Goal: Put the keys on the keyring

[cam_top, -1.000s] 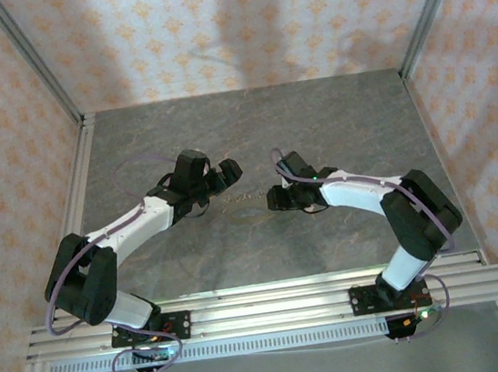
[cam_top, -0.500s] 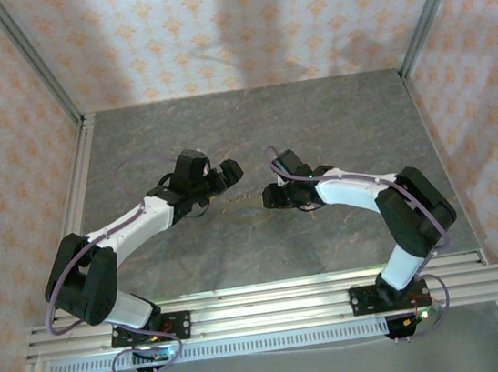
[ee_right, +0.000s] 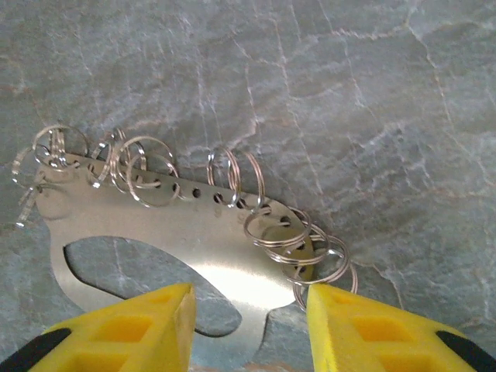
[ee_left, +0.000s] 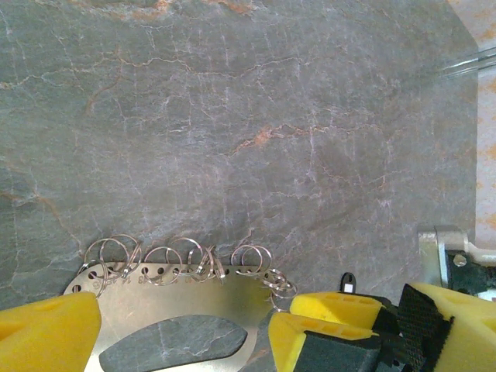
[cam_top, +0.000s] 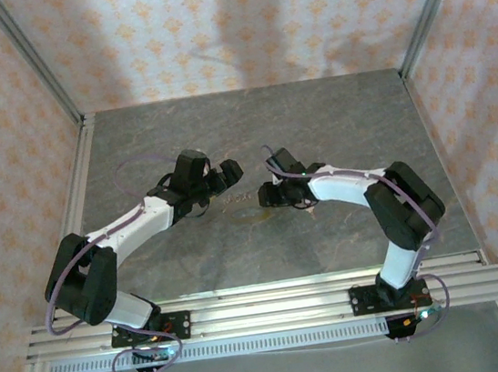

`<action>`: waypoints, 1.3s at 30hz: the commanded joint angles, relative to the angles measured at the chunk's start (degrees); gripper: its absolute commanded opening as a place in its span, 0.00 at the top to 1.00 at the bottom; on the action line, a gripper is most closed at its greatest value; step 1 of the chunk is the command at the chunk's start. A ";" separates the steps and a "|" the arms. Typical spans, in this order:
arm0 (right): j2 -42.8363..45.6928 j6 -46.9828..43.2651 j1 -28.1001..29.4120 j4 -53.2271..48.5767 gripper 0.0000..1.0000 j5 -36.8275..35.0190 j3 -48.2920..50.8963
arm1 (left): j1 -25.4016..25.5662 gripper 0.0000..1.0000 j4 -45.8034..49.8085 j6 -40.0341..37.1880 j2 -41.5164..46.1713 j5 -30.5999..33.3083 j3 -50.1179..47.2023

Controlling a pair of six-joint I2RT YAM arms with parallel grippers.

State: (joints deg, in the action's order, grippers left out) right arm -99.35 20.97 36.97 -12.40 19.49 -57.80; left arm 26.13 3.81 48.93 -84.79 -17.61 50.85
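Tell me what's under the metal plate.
Gray marbled table shows through the plate's cutout and around it. Anything beneath the solid metal is covered, and the right claw covers part of its near edge.

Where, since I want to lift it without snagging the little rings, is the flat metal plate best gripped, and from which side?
Probably the plain edge of the metal plate beside its cutout, approached from the side of the right end effector, opposite the hole row. Split rings crowd the curved edge; the plate lies flat, so the bare rim pinches cleanest.
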 commanded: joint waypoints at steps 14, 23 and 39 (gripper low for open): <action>0.35 -4.33 0.30 -4.20 0.59 -3.84 -5.59 | -0.11 0.00 0.85 -1.90 0.86 -0.59 0.48; 5.08 -10.80 0.29 -8.54 0.58 -7.75 -0.17 | 0.19 0.00 -0.39 -0.27 1.68 -2.52 -1.65; 6.97 2.28 0.30 -4.87 0.60 -8.23 3.57 | 5.29 0.00 -3.55 5.00 -2.12 -1.75 -3.64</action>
State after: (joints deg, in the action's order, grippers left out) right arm -94.43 19.31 36.97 -19.00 11.97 -54.98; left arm 30.22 2.07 51.59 -85.25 -20.25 48.14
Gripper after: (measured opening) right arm 0.399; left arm 0.999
